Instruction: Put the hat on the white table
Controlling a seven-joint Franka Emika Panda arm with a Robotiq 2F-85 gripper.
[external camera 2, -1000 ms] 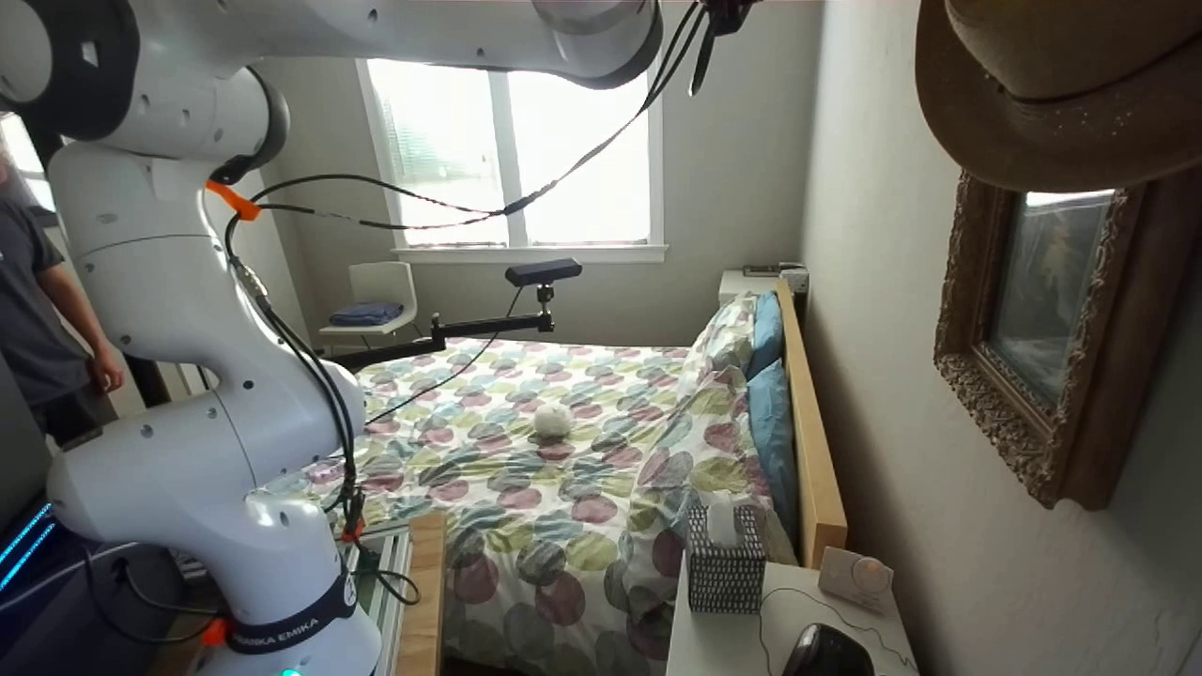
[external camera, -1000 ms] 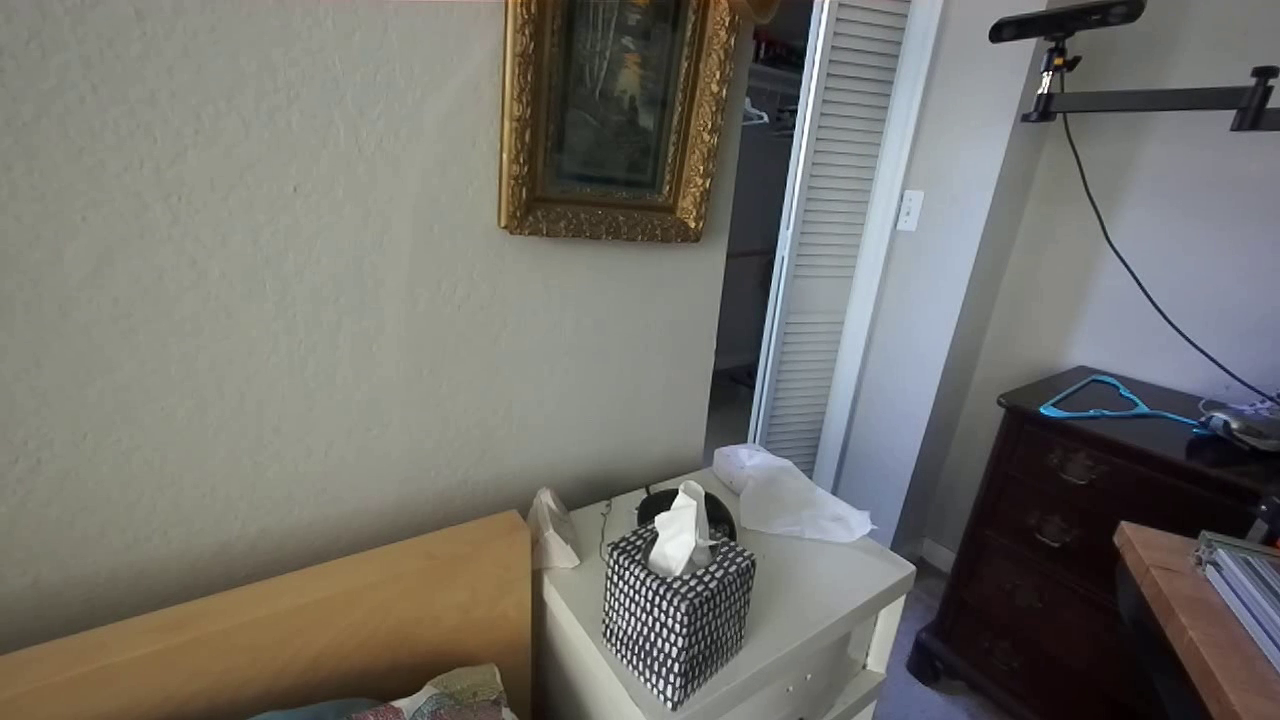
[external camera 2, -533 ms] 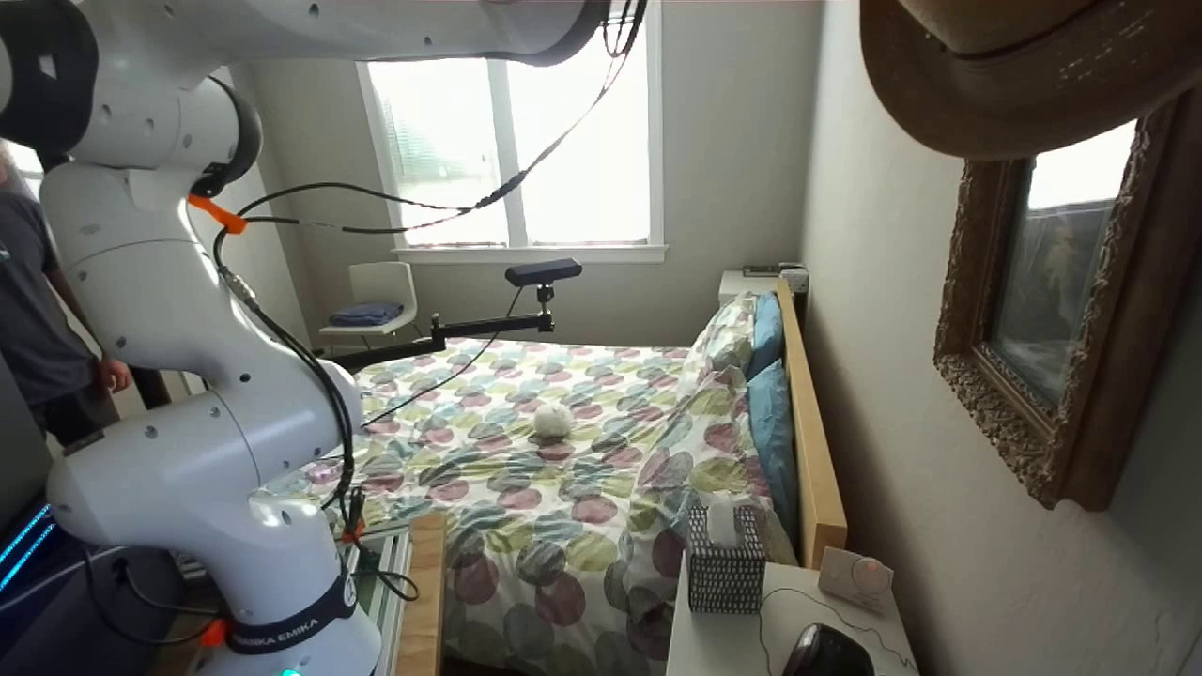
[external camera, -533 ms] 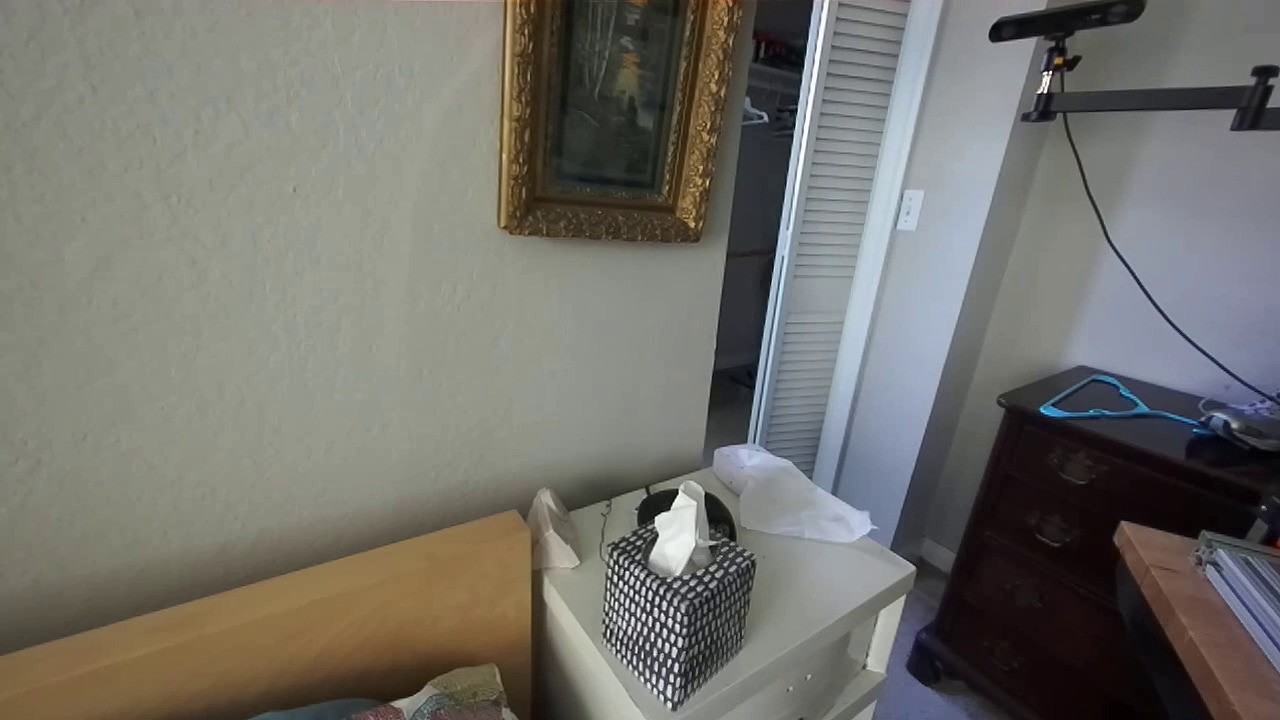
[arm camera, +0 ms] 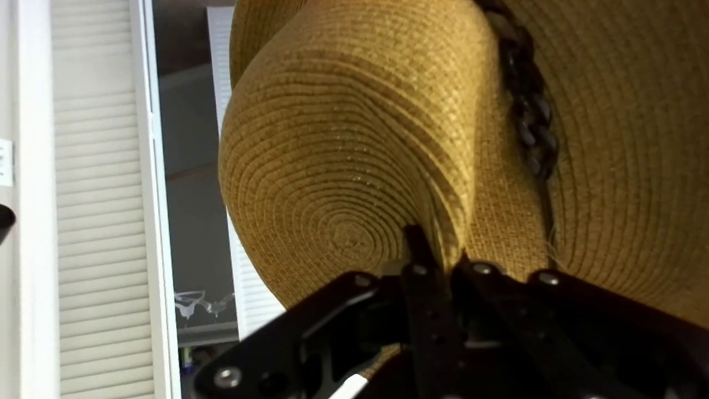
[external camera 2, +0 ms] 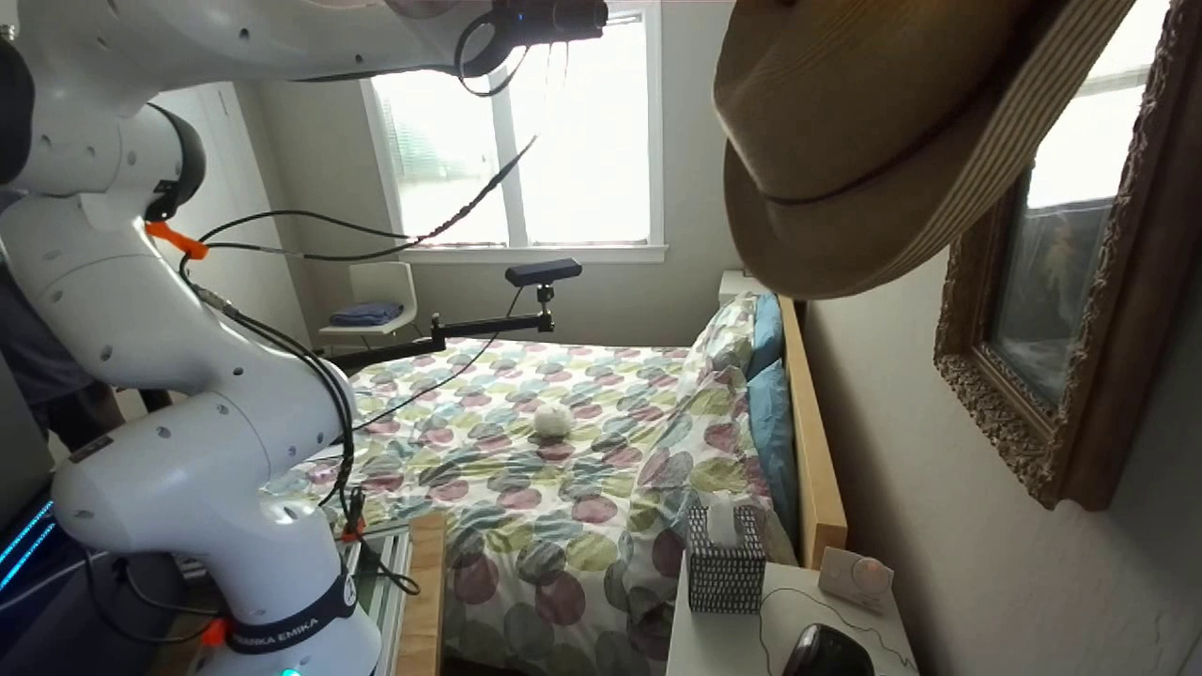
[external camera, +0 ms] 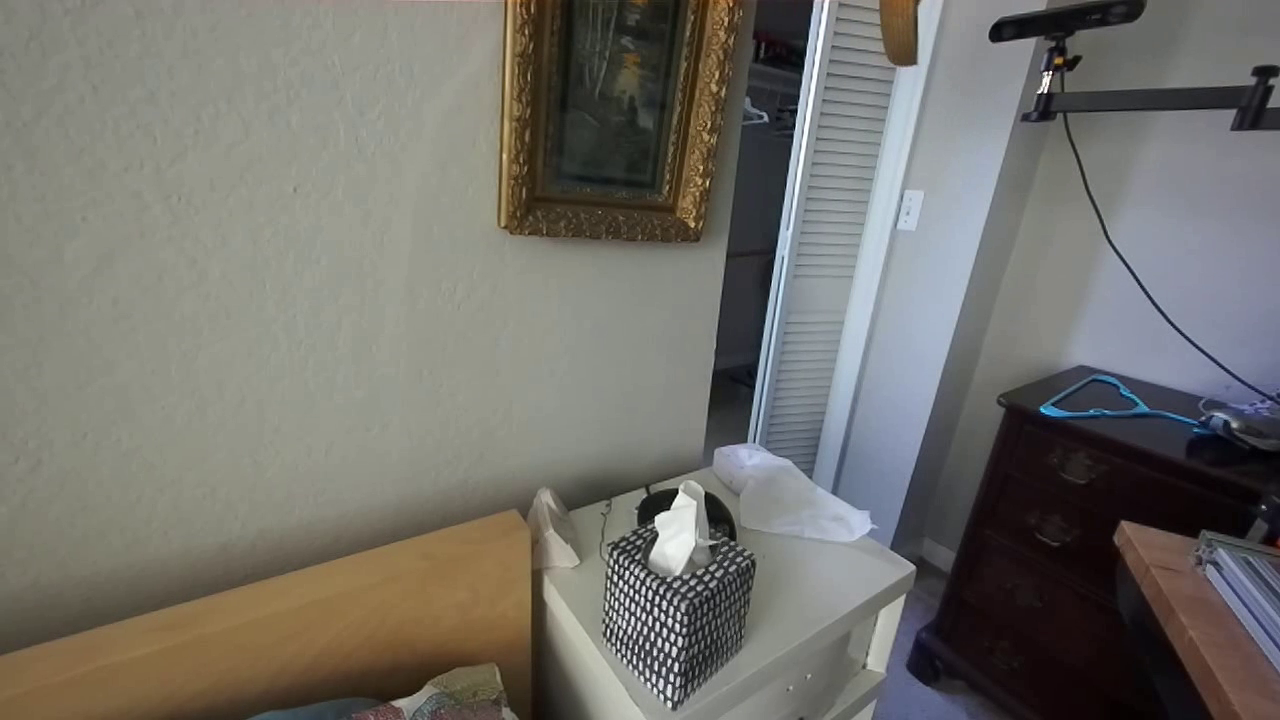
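The tan straw hat (arm camera: 343, 166) with a dark braided band fills much of the wrist view. My gripper (arm camera: 438, 252) is shut on a pinched fold of its crown. In an exterior view the hat (external camera 2: 864, 160) hangs high in the air, tilted, near the wall picture; the fingers do not show there. Only a piece of the brim, likely the same hat (external camera: 899, 32), shows at the top edge of an exterior view. The white table (external camera: 815, 580) is a white nightstand beside the bed. Its top (external camera 2: 716, 643) lies well below the hat.
On the white table stand a black-and-white tissue box (external camera: 680, 615), a black round object (external camera 2: 826, 652), a small pale box (external camera 2: 855, 577) and a white cloth (external camera: 800, 500). A wooden headboard (external camera 2: 817, 451), framed picture (external camera 2: 1042, 357) and camera arm (external camera 2: 493, 325) are nearby.
The hat has swung lower and toward the middle of an exterior view, tilting more. The arm has drawn back. A brim piece now shows farther right at the top edge of an exterior view.
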